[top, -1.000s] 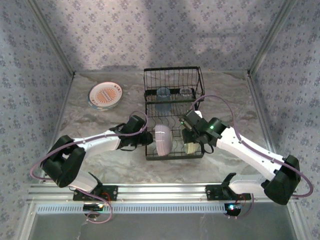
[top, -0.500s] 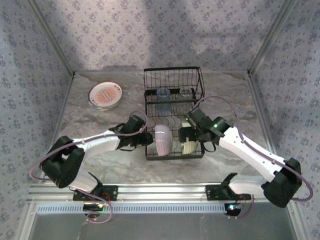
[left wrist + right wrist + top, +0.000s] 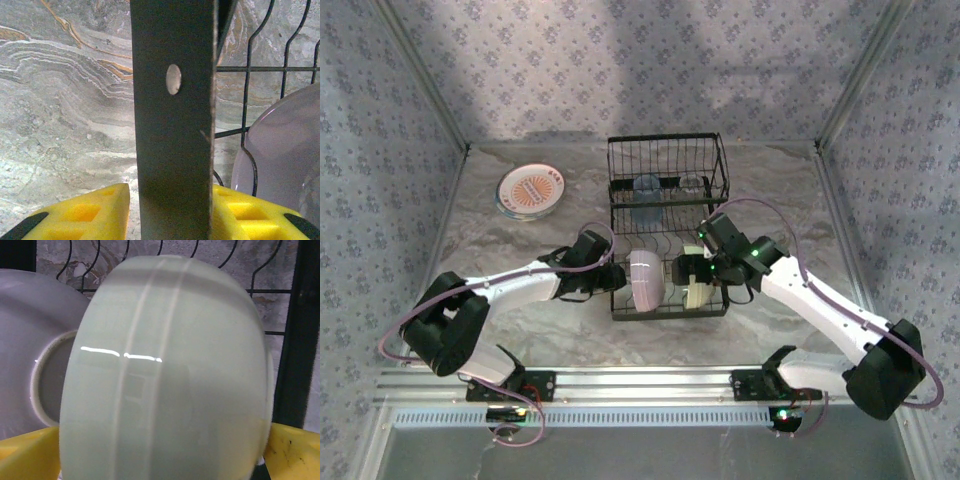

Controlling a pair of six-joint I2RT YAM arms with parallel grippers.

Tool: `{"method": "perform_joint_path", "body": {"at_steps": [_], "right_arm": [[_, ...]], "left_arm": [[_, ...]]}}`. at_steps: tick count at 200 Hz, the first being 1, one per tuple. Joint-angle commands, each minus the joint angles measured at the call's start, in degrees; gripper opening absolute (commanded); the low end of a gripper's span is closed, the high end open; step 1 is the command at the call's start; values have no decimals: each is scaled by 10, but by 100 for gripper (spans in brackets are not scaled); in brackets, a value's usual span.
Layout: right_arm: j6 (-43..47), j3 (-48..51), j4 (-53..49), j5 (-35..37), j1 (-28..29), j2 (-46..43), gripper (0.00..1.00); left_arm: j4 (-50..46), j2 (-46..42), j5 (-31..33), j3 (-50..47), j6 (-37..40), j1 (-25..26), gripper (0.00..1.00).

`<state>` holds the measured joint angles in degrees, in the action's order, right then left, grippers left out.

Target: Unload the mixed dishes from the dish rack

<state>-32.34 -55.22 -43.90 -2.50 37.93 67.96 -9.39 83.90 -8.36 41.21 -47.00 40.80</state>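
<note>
Right claw (image 3: pixel 160 440) gapes wide astride the green bowl (image 3: pixel 165 370), on edge at the rack's (image 3: pixel 668 160) near right corner beside the lavender bowl (image 3: pixel 646 280); left claw (image 3: pixel 170 210) pinches the rack's left edge; best close squarely, then lift straight up, clear of wires.

The pale green bowl (image 3: pixel 165 370) is glossy ceramic, the wire rack (image 3: pixel 665 155) matt metal.

The table (image 3: pixel 520 310) lies bare right of the rack (image 3: pixel 665 140), but its wire walls hem the near section, where the lavender bowl (image 3: pixel 646 280) and green bowl (image 3: pixel 698 292) stand close together.
</note>
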Motion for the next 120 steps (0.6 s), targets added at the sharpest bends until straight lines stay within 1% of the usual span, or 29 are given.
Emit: {"method": "perform_joint_path", "body": {"at_steps": [1, 28, 55, 86, 120], "right_arm": [[-3, 10, 17, -37, -5, 8, 100], [-5, 13, 23, -51, -9, 15, 100], [-8, 19, 35, -82, -18, 6, 100], [-8, 23, 35, -89, -28, 1, 100], [-8, 23, 34, -85, -31, 4, 93]], "left_arm": [[-1, 6, -10, 2, 9, 2, 41], [4, 10, -13, 1, 8, 1, 41], [5, 15, -14, 2, 8, 1, 41], [10, 21, -15, 2, 8, 1, 41], [13, 26, -19, 3, 7, 1, 41]]}}
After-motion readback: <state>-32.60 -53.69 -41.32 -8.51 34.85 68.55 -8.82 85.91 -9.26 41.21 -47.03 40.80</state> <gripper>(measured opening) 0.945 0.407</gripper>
